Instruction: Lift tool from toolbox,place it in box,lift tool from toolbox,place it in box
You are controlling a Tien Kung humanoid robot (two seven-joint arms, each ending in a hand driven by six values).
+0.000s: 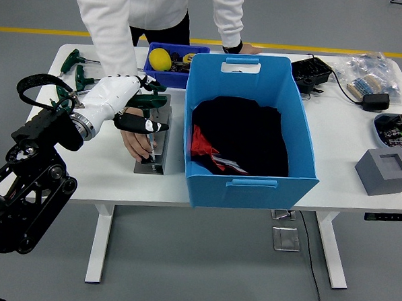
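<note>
A grey tool rack (157, 140) stands on the white table (85, 165), just left of the big blue box (303, 139). Green T-handled tools (153, 101) stick up from the rack. My left hand (126, 103), white with black fingers, hovers over those green handles with its thumb stretched toward the box; its fingers look partly curled and nothing is clearly grasped. A person's hand (135, 142) presses on the rack's left side. The blue box holds dark cloth and something red (202, 145).
More green-handled tools (76, 68) lie at the table's far left. A small blue bin (166, 62) with a yellow ball stands behind the rack. On the right are a black device (310, 73), a grey block (386, 172) and a bowl of parts (397, 129).
</note>
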